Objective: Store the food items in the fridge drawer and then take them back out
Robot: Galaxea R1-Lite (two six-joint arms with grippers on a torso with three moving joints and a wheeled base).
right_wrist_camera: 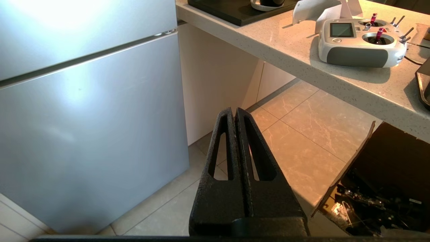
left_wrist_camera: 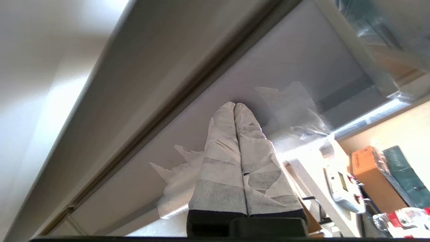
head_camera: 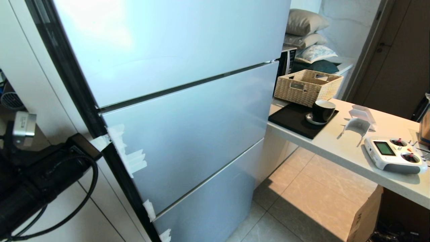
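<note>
The fridge (head_camera: 188,111) stands closed, showing only its silver-blue outer panels, so the fridge drawer and the food items are hidden. My left arm reaches in from the left. Its gripper (head_camera: 104,139) is at the left edge of the middle panel, beside torn white tape (head_camera: 132,158). In the left wrist view the tape-wrapped fingers (left_wrist_camera: 221,141) are pressed together, and the left gripper (left_wrist_camera: 234,104) has its tips at the panel surface with nothing between them. My right gripper (right_wrist_camera: 233,109) is shut and empty, hanging low over the tiled floor in front of the fridge.
A counter (head_camera: 339,141) juts out right of the fridge. It holds a wicker basket (head_camera: 307,85), a black cup (head_camera: 323,111) on a black tray (head_camera: 292,121), and a white remote controller (head_camera: 394,154). An open cardboard box (head_camera: 364,218) stands under it on the tiled floor.
</note>
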